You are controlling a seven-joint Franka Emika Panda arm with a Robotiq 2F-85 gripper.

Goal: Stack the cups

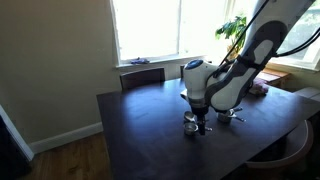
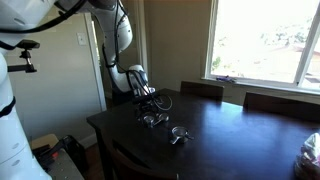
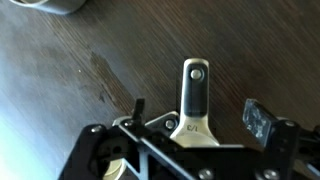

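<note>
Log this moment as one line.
gripper: open, empty | straddling: thin handle of shiny silver metal measuring cup | second silver cup: apart, unstacked

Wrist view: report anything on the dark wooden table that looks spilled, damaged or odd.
A darker streak marks the dark wooden table, left of the shiny silver measuring cup's handle; it looks like a dried smear or scuff. Nothing else stands out.

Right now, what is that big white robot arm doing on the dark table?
The white robot arm's gripper hangs open just above the dark wooden table, its fingers on either side of the thin handle of a shiny silver metal measuring cup. It has not gripped it. Another silver cup sits apart nearby, so those two are not stacked yet.
</note>
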